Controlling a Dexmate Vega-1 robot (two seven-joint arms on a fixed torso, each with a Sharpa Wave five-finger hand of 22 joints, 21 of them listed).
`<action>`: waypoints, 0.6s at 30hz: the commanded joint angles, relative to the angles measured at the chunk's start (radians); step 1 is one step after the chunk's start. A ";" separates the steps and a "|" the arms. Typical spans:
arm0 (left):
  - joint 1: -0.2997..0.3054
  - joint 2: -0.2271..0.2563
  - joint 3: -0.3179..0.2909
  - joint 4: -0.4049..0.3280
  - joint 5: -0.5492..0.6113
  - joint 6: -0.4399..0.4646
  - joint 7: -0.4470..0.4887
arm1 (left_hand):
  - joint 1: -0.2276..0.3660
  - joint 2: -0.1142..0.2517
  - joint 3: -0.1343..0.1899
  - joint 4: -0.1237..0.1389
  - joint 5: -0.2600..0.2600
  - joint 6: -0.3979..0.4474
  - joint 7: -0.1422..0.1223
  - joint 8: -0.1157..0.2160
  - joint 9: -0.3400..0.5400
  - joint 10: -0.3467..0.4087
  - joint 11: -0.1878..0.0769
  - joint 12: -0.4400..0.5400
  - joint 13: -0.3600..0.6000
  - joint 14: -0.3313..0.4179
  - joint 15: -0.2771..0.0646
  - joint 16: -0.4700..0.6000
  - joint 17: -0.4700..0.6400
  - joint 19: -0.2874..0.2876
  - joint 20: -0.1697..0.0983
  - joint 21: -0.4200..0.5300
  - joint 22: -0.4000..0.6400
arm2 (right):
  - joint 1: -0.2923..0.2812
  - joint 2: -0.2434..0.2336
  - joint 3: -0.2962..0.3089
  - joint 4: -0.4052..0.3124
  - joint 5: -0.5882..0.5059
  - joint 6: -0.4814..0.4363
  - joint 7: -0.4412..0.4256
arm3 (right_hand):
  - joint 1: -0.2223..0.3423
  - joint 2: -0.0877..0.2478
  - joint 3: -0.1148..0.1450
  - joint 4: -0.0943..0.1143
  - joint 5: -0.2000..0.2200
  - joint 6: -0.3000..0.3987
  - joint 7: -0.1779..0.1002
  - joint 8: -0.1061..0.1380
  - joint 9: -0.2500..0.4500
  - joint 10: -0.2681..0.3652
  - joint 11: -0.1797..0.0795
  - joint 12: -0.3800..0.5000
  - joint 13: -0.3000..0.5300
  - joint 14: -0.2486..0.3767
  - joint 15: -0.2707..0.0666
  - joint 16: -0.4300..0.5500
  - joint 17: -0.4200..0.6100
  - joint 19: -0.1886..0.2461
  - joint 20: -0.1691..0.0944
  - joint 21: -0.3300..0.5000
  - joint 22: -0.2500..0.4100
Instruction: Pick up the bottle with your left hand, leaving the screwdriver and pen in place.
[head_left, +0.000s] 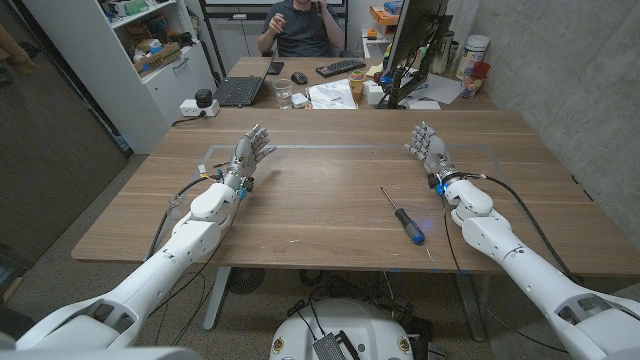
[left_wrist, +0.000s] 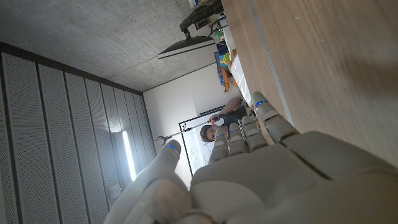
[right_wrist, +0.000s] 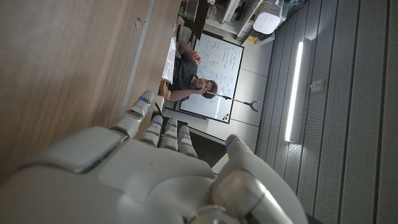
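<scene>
Wooden table (head_left: 330, 190) carries a blue-handled screwdriver (head_left: 405, 220), lying nearer the right hand (head_left: 428, 150); the left hand (head_left: 247, 158) stands well apart from it. Both hands hold nothing, fingers spread. No bottle or pen is visible, so its handling cannot be judged.

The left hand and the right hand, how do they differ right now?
The left hand sits over bare wood on the table's left half; the right hand is on the right half. The screwdriver lies nearer the right hand than the left hand. Both hold nothing, fingers apart.
</scene>
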 joint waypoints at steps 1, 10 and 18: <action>0.007 0.024 0.003 0.019 0.035 -0.017 0.005 | 0.001 0.004 0.005 -0.002 0.004 0.003 0.003 0.007 0.005 0.004 -0.002 0.003 0.005 0.011 -0.002 0.006 0.002 0.008 -0.001 0.003 0.001 | 0.028 0.033 -0.004 0.084 0.012 0.027 0.030 | 0.005 0.002 0.006 -0.002 0.004 0.008 0.001 0.005 0.005 0.005 0.002 0.006 0.002 0.000 0.005 0.007 0.004 0.005 -0.001 0.005 0.004; 0.019 0.028 -0.001 -0.003 0.055 -0.074 0.003 | 0.006 -0.017 -0.002 -0.013 0.006 0.002 -0.002 0.007 0.004 0.004 -0.008 0.003 0.004 0.012 -0.005 0.006 0.001 0.010 -0.004 0.000 0.000 | 0.034 0.036 -0.013 0.089 0.007 0.026 0.040 | 0.002 0.000 0.004 -0.001 0.003 0.009 0.001 0.005 0.005 0.006 0.002 0.007 0.002 0.000 0.004 0.007 0.004 0.005 -0.001 0.005 0.004; 0.030 0.028 -0.011 -0.029 0.032 -0.104 -0.033 | 0.011 -0.056 -0.019 -0.029 0.009 0.002 -0.005 0.008 0.004 0.005 -0.010 0.003 0.004 0.014 -0.009 0.007 0.001 0.014 -0.007 -0.004 -0.001 | 0.039 0.036 -0.019 0.095 0.001 0.027 0.050 | 0.000 -0.002 0.002 -0.001 0.003 0.010 0.002 0.006 0.005 0.006 0.002 0.007 0.002 -0.003 0.004 0.006 0.004 0.004 -0.001 0.005 0.004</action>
